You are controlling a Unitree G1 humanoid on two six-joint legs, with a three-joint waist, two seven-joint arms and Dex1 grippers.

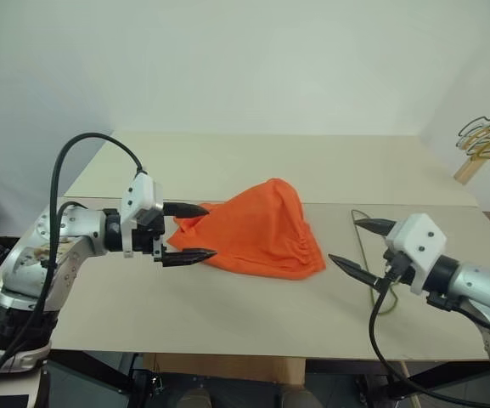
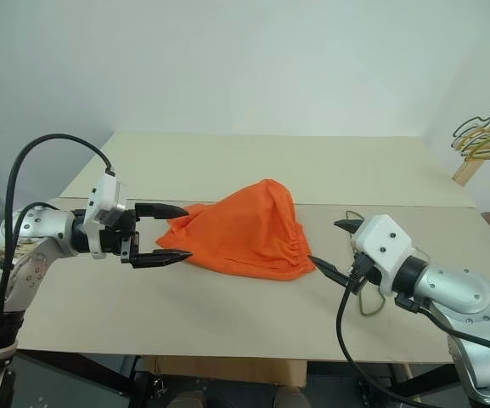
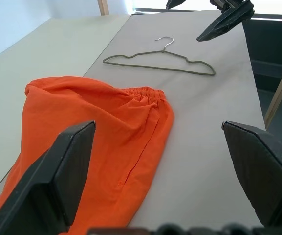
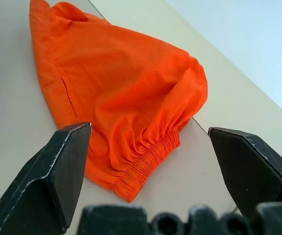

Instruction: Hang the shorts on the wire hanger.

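Both tools, left (image 1: 191,231) and right (image 1: 363,246), gape beside bunched orange shorts (image 1: 261,228) with gathered waistband.

A pale beige table (image 1: 228,314) is seen, crossed from side to side by a seam where two boards meet. The shorts (image 1: 261,229), bright orange, are heaped on it near the middle, the gathered waistband turned toward the right. The wire hanger (image 3: 160,62) is laid flat on the table, well apart from the shorts on the right.
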